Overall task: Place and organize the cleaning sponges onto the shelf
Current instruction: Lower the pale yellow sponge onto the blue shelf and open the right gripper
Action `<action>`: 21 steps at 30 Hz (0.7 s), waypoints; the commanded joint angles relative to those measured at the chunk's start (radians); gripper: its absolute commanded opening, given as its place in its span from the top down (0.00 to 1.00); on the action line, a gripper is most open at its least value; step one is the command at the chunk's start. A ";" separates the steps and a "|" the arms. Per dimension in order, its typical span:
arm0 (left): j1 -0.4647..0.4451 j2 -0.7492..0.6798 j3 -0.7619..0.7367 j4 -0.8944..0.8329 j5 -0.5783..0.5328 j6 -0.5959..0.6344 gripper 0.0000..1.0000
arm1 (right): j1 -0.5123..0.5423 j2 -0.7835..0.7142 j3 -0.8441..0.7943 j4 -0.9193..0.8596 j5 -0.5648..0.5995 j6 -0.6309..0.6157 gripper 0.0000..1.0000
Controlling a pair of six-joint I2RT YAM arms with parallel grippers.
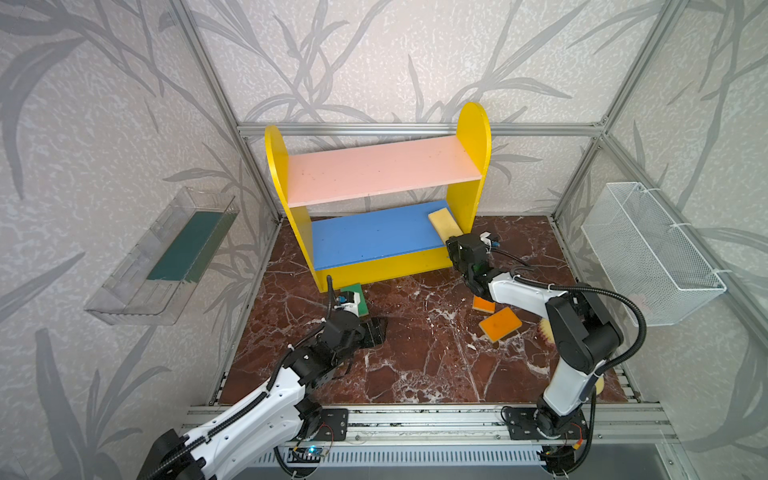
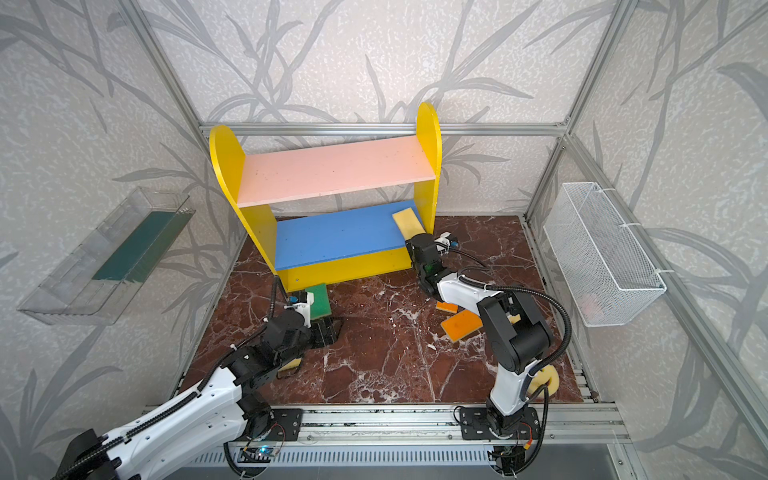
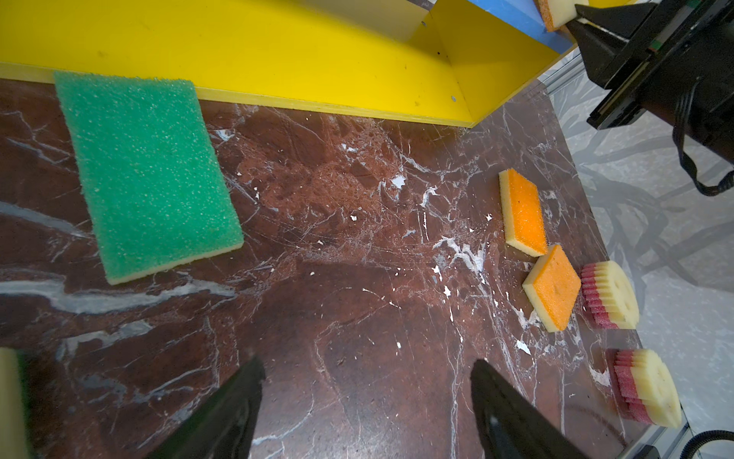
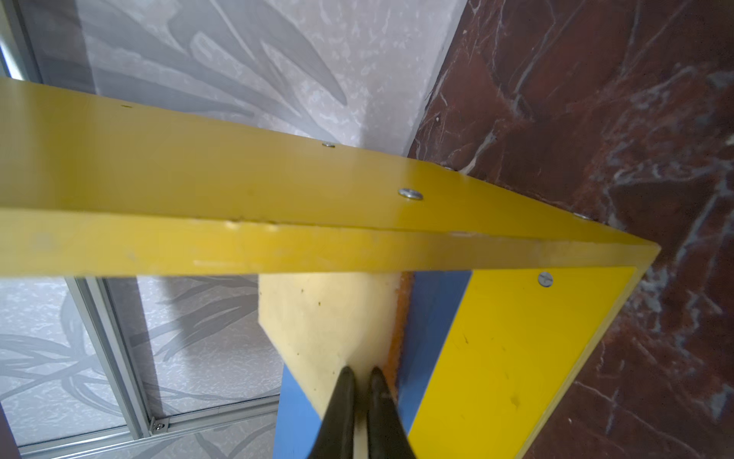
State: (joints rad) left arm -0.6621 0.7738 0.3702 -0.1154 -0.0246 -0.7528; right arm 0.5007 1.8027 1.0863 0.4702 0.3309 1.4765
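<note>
The shelf [image 1: 473, 137] stands at the back, with a pink top board and a blue middle board [image 1: 374, 237]. A pale yellow sponge [image 1: 444, 222] [image 4: 329, 318] lies on the blue board's right end, and my right gripper [image 4: 362, 371] is shut on its near edge. My left gripper [image 3: 367, 363] [image 1: 376, 328] hangs open over bare marble, holding nothing. A green sponge [image 3: 151, 175] [image 1: 357, 297] lies against the shelf base. Two orange sponges [image 3: 524, 212] [image 3: 554, 286] and two round pink-backed sponges [image 3: 611, 296] [image 3: 647, 393] lie on the right floor. Another sponge's edge [image 3: 10, 401] shows beside my left gripper.
A clear plastic tray [image 1: 166, 257] hangs on the left wall and a white wire basket [image 1: 652, 253] on the right wall. An aluminium rail [image 1: 415, 419] runs along the front edge. The right arm's elbow [image 1: 582, 328] stands over the round sponges.
</note>
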 commanded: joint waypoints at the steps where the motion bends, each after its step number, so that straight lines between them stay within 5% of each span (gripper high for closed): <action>1: -0.004 -0.006 -0.009 0.006 -0.020 -0.005 0.17 | -0.010 0.022 0.026 0.038 -0.012 0.002 0.79; 8: -0.004 -0.012 -0.011 0.000 -0.028 -0.005 0.17 | -0.014 0.029 0.034 0.048 -0.024 0.001 0.72; 21: -0.010 -0.008 0.033 -0.031 -0.017 0.025 0.11 | -0.015 -0.088 -0.066 0.058 -0.091 -0.067 0.40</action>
State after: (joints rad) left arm -0.6651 0.7738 0.3710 -0.1219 -0.0265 -0.7452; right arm 0.4896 1.7809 1.0676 0.5125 0.2592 1.4349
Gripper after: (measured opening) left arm 0.889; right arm 0.578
